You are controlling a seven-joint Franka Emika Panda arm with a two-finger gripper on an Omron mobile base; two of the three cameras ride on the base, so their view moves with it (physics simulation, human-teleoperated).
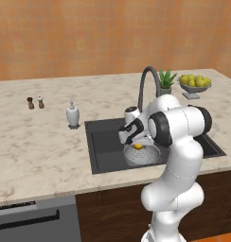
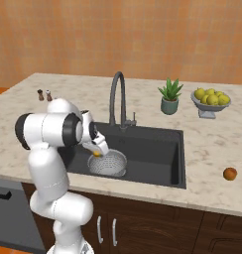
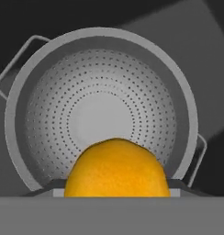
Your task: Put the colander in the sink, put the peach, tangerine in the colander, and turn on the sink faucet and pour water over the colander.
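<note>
The colander [image 1: 149, 155] [image 2: 112, 164] [image 3: 100, 110] sits empty in the front left part of the sink [image 1: 105, 142] [image 2: 152, 149]. My gripper [image 1: 138, 146] [image 2: 96, 154] [image 3: 117, 186] hangs just above the colander's near rim, shut on the yellow-orange tangerine [image 1: 138, 146] [image 2: 96, 154] [image 3: 117, 169]. The peach [image 2: 230, 173], a reddish-orange ball, lies on the counter right of the sink. Behind the basin the sink faucet [image 1: 146, 78] [image 2: 117, 89] arches high, with no water running from it.
A white soap bottle [image 1: 73, 115] stands left of the sink, with two small shakers [image 1: 35, 102] further left. A potted plant [image 2: 170, 96] and a bowl of yellow fruit [image 2: 210, 99] are at the back right.
</note>
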